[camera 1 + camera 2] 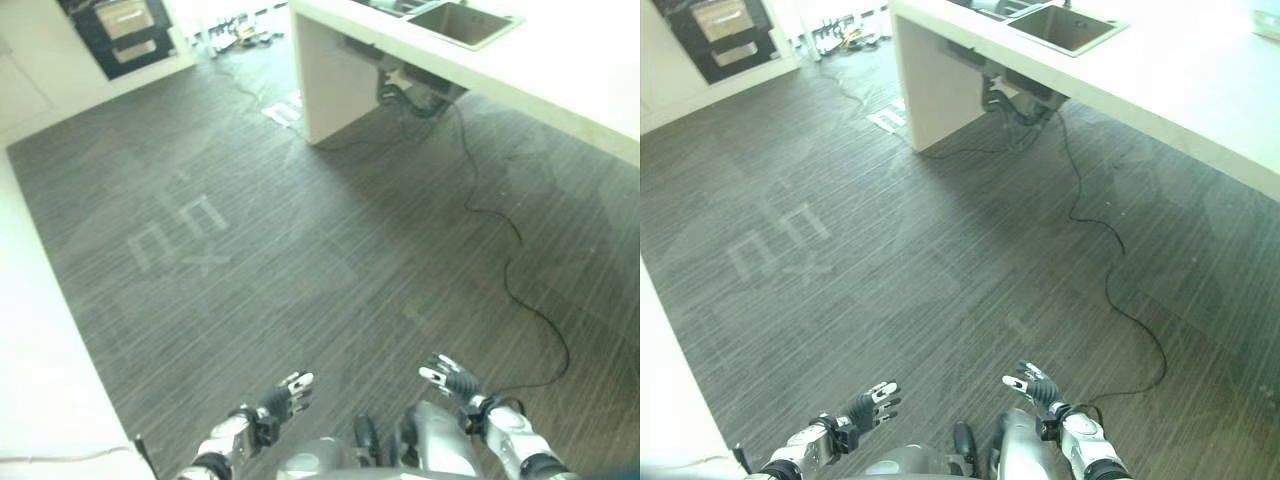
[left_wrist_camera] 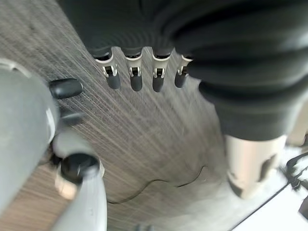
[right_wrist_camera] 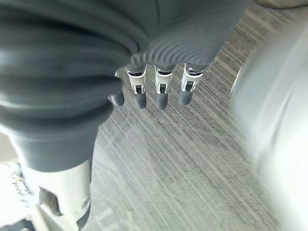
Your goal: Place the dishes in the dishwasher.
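While both empty, the left hand [image 1: 283,397] and right hand [image 1: 452,380] hold fingers straight above the floor [image 1: 300,230].

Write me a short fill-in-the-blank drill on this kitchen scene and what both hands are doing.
1. The sink is set into a white ____.
2. Both the left hand and the right hand hold ____.
3. The hands hang over the dark striped ____.
4. A thin black cable trails across the floor from under the ____.

Missing words: counter; nothing; floor; counter
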Controlling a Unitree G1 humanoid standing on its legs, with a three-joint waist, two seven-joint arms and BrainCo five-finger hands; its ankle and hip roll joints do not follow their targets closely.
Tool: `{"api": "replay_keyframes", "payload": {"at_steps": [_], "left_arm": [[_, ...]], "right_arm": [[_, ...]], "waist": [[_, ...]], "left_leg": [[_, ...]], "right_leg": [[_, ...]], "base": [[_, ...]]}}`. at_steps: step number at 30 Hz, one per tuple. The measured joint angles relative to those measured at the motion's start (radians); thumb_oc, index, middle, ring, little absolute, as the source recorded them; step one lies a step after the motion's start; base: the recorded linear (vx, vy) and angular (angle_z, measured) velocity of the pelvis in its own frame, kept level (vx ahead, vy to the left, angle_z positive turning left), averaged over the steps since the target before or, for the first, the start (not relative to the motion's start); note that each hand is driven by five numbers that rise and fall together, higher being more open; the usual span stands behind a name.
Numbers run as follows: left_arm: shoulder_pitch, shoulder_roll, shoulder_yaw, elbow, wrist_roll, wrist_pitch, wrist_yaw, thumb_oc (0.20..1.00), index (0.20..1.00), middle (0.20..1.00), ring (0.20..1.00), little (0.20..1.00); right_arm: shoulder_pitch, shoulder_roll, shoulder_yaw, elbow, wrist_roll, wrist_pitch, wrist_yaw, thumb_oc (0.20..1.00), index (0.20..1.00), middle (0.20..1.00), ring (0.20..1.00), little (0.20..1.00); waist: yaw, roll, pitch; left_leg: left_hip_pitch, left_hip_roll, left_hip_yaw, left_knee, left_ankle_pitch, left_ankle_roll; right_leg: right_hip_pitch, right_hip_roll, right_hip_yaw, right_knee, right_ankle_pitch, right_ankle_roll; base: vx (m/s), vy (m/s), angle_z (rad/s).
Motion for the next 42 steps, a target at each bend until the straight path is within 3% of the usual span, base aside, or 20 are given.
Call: {"api": "replay_keyframes", "payload": {"at_steps": [1, 3, 7, 8, 12, 15, 17, 18, 19, 22, 24, 26, 28, 30, 31, 33, 35, 39, 40, 42], "left_arm": [[0.022, 0.008, -0.001, 0.007, 0.010, 0.011, -0.004, 1.000, 1.000, 1.000, 1.000, 1.000], [0.052, -0.009, -0.020, 0.012, 0.022, 0.011, -0.012, 1.000, 1.000, 1.000, 1.000, 1.000], [0.068, -0.083, -0.056, -0.018, 0.030, -0.001, -0.018, 1.000, 1.000, 1.000, 1.000, 1.000], [0.063, -0.099, -0.052, -0.018, 0.029, 0.005, -0.014, 1.000, 1.000, 1.000, 1.000, 1.000], [0.066, -0.100, -0.041, -0.022, 0.029, 0.007, -0.015, 1.000, 1.000, 1.000, 1.000, 1.000], [0.050, -0.077, -0.006, -0.022, 0.019, 0.007, -0.013, 1.000, 1.000, 1.000, 1.000, 1.000], [0.069, -0.059, 0.001, -0.043, 0.019, 0.009, -0.014, 1.000, 1.000, 1.000, 1.000, 1.000], [0.061, -0.054, 0.003, -0.053, 0.019, 0.005, -0.017, 1.000, 1.000, 1.000, 1.000, 1.000], [0.060, -0.046, 0.025, -0.087, 0.017, -0.025, -0.033, 1.000, 1.000, 1.000, 1.000, 1.000], [0.058, -0.026, 0.019, -0.067, 0.018, -0.017, -0.061, 1.000, 1.000, 1.000, 1.000, 1.000], [0.054, -0.040, 0.023, -0.043, 0.018, -0.035, -0.069, 1.000, 1.000, 1.000, 1.000, 1.000], [0.044, -0.051, 0.044, -0.035, 0.019, -0.057, -0.079, 1.000, 1.000, 1.000, 1.000, 1.000], [0.031, -0.051, 0.045, -0.010, 0.023, -0.054, -0.085, 1.000, 1.000, 1.000, 1.000, 1.000], [0.024, -0.038, 0.024, 0.007, 0.054, -0.030, -0.086, 1.000, 1.000, 1.000, 1.000, 1.000], [0.029, -0.038, 0.020, 0.012, 0.058, -0.030, -0.088, 1.000, 1.000, 1.000, 1.000, 1.000], [-0.006, -0.024, -0.003, 0.057, 0.068, -0.014, -0.088, 1.000, 1.000, 1.000, 1.000, 1.000], [-0.021, -0.024, -0.023, 0.051, 0.070, -0.005, -0.088, 1.000, 1.000, 1.000, 1.000, 1.000], [-0.031, 0.009, -0.069, 0.042, 0.070, 0.020, -0.075, 1.000, 1.000, 1.000, 1.000, 1.000], [-0.015, 0.003, -0.096, 0.039, 0.065, 0.020, -0.063, 1.000, 1.000, 1.000, 1.000, 1.000], [0.010, -0.012, -0.089, 0.043, 0.065, 0.024, -0.050, 1.000, 1.000, 1.000, 1.000, 1.000]], "right_arm": [[0.008, -0.010, -0.003, 0.003, 0.004, -0.001, 0.010, 1.000, 1.000, 1.000, 1.000, 1.000], [0.018, -0.042, -0.062, 0.007, 0.030, -0.005, 0.027, 1.000, 1.000, 1.000, 1.000, 1.000], [0.097, -0.049, -0.082, 0.003, 0.029, 0.007, 0.034, 1.000, 1.000, 1.000, 1.000, 1.000], [0.093, -0.056, -0.083, 0.010, 0.030, 0.006, 0.035, 1.000, 1.000, 1.000, 1.000, 1.000], [0.021, -0.071, -0.068, -0.026, 0.031, 0.003, 0.024, 1.000, 1.000, 1.000, 1.000, 1.000], [-0.030, -0.071, -0.066, -0.037, 0.030, 0.003, 0.026, 1.000, 1.000, 1.000, 1.000, 1.000], [-0.034, -0.069, -0.057, -0.038, 0.030, 0.007, 0.026, 1.000, 1.000, 1.000, 1.000, 1.000], [-0.036, -0.062, -0.071, -0.008, 0.031, 0.015, 0.025, 1.000, 1.000, 1.000, 1.000, 1.000], [-0.024, -0.059, -0.064, 0.017, 0.031, 0.030, 0.026, 1.000, 1.000, 1.000, 1.000, 1.000], [-0.005, -0.062, -0.028, 0.023, 0.030, 0.037, 0.028, 1.000, 1.000, 1.000, 1.000, 1.000], [-0.002, -0.056, 0.004, 0.059, 0.028, 0.039, 0.027, 1.000, 1.000, 1.000, 1.000, 1.000], [-0.002, -0.044, 0.002, 0.108, 0.028, 0.031, 0.034, 1.000, 1.000, 1.000, 1.000, 1.000], [0.015, -0.060, 0.000, 0.120, 0.027, 0.008, 0.040, 1.000, 1.000, 1.000, 1.000, 1.000], [0.020, -0.044, -0.005, 0.121, 0.027, -0.006, 0.038, 1.000, 1.000, 1.000, 1.000, 1.000], [0.025, -0.038, -0.006, 0.123, 0.027, -0.006, 0.038, 1.000, 1.000, 1.000, 1.000, 1.000], [0.030, 0.011, -0.049, 0.160, 0.029, -0.025, 0.037, 1.000, 1.000, 1.000, 1.000, 1.000], [0.034, 0.016, -0.045, 0.156, 0.029, -0.029, 0.039, 1.000, 1.000, 1.000, 1.000, 1.000], [0.042, 0.016, -0.016, 0.042, 0.030, -0.044, 0.037, 1.000, 1.000, 1.000, 1.000, 1.000], [0.031, 0.016, -0.008, 0.029, 0.030, -0.047, 0.034, 1.000, 1.000, 1.000, 1.000, 1.000], [0.012, 0.015, 0.000, 0.009, 0.030, -0.047, 0.026, 1.000, 1.000, 1.000, 1.000, 1.000]], "waist": [[0.006, -0.002, 0.001], [-0.029, -0.003, 0.000], [-0.090, 0.088, -0.023], [-0.089, 0.088, -0.031], [-0.077, 0.121, -0.059], [-0.064, 0.086, -0.065], [-0.035, 0.054, -0.062], [0.003, 0.031, -0.048], [0.035, 0.005, -0.032], [0.005, 0.004, -0.025], [0.018, 0.011, -0.023], [0.061, 0.010, -0.020], [0.060, 0.013, -0.029], [0.036, -0.016, -0.031], [0.040, -0.015, -0.032], [0.030, -0.038, -0.034], [0.016, -0.012, -0.040], [0.000, 0.016, -0.036], [-0.002, 0.028, -0.031], [-0.014, 0.056, -0.026]], "left_leg": [[0.058, -0.009, 0.010, -0.064, 0.019, -0.020], [0.148, -0.064, 0.005, -0.151, 0.014, -0.027], [0.321, -0.070, -0.076, -0.190, -0.035, -0.088], [0.358, -0.089, -0.091, -0.146, -0.036, -0.102], [0.290, -0.016, -0.057, 0.201, 0.030, -0.190], [0.076, 0.084, -0.030, 0.546, 0.094, -0.269], [-0.101, 0.111, -0.066, 0.743, 0.104, -0.258], [-0.218, 0.121, -0.066, 0.773, 0.072, -0.197], [-0.282, 0.128, -0.043, 0.576, 0.059, -0.165], [-0.297, 0.138, -0.037, 0.055, 0.108, -0.170], [-0.300, 0.125, -0.189, -0.258, 0.222, -0.211], [-0.296, 0.155, -0.213, -0.295, 0.247, -0.220], [-0.267, 0.176, -0.033, -0.138, 0.213, -0.159], [-0.189, 0.118, 0.002, -0.183, 0.361, -0.054], [-0.155, 0.108, -0.002, -0.211, 0.405, -0.038], [-0.052, 0.032, 0.001, -0.293, 0.362, -0.013], [-0.015, 0.000, -0.003, -0.298, 0.324, 0.021], [0.043, -0.051, 0.015, -0.298, 0.261, 0.086], [0.065, -0.058, 0.038, -0.298, 0.249, 0.086], [0.073, -0.055, 0.056, -0.298, 0.213, 0.042]], "right_leg": [[-0.033, 0.015, -0.033, -0.102, 0.055, -0.034], [-0.070, 0.032, -0.057, -0.392, 0.157, 0.038], [-0.047, 0.119, -0.093, -0.099, 0.162, -0.111], [0.070, 0.150, -0.067, -0.184, 0.235, -0.258], [0.189, 0.164, -0.036, -0.140, 0.106, -0.270], [0.250, 0.162, -0.024, -0.155, 0.054, -0.270], [0.300, 0.158, 0.025, -0.174, 0.018, -0.279], [0.337, 0.149, 0.060, -0.215, 0.019, -0.272], [0.402, 0.131, 0.070, -0.272, 0.067, -0.217], [0.533, 0.114, 0.083, -0.352, 0.041, -0.167], [0.593, 0.107, 0.131, -0.405, 0.028, -0.136], [0.669, 0.083, 0.168, -0.452, 0.021, -0.115], [0.751, 0.046, 0.128, -0.459, -0.008, -0.068], [0.699, -0.051, 0.060, -0.265, 0.000, -0.003], [0.678, -0.059, 0.059, -0.223, -0.025, 0.018], [0.603, -0.017, 0.073, -0.193, -0.042, 0.009], [0.529, -0.018, 0.053, -0.073, -0.027, -0.004], [0.182, -0.099, 0.075, 0.519, 0.002, 0.032], [0.105, -0.104, 0.037, 0.577, -0.006, 0.017], [0.042, -0.064, -0.029, 0.441, -0.019, 0.007]], "base": [[0.45, -0.136, 0.09], [0.50, -0.148, -0.01], [0.47, -0.209, 0.58], [0.54, -0.259, 0.43], [0.33, -0.218, -0.02], [0.28, -0.216, -0.05], [0.31, -0.067, -0.33], [0.30, 0.129, -0.68], [0.29, 0.164, -0.72], [0.34, 0.235, -0.40], [0.44, 0.276, -0.45], [0.35, 0.281, -0.83], [0.23, 0.292, -0.64], [0.30, 0.384, -0.51], [0.35, 0.437, -0.43], [0.26, 0.426, 0.01], [0.14, 0.422, 0.11], [0.14, 0.351, 0.01], [0.12, 0.131, -0.59], [0.14, 0.014, -0.42]]}}
